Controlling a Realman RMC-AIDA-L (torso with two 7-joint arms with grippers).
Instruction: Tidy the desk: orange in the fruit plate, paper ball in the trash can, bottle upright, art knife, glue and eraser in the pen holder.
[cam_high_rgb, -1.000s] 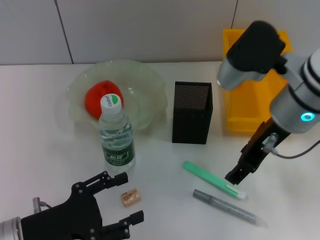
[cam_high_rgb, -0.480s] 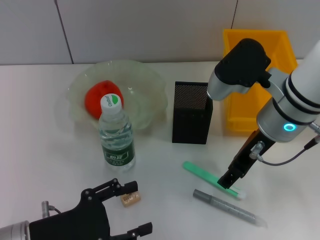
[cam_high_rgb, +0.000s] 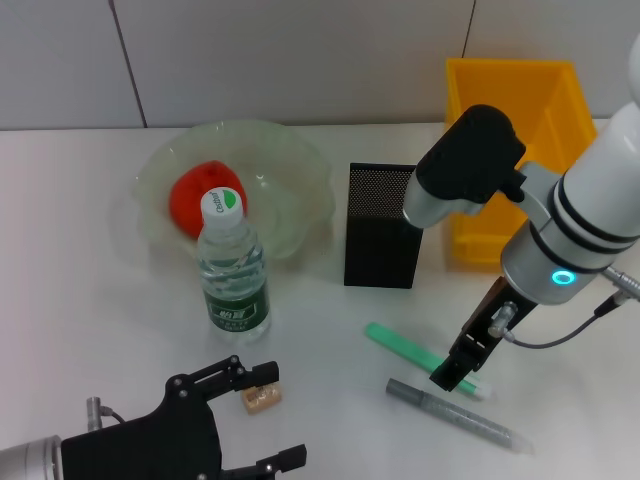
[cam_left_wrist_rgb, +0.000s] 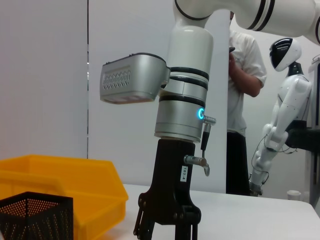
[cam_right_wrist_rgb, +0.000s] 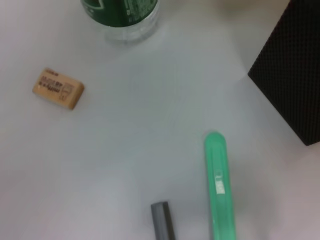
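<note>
while the right gripper, jaws' gap unclear, hangs over the green art knife, its long axis slants toward the pen holder.

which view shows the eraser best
The right wrist view: the eraser lies whole and unblocked, its print visible. The head view shows it small, beside the left gripper. The left wrist view misses it.

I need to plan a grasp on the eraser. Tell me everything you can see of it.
The eraser is a small tan rectangular block with faint printed marks on top, lying flat on the white table, in front of the bottle. The left gripper, open, is well above the table; no finger touches the eraser.
</note>
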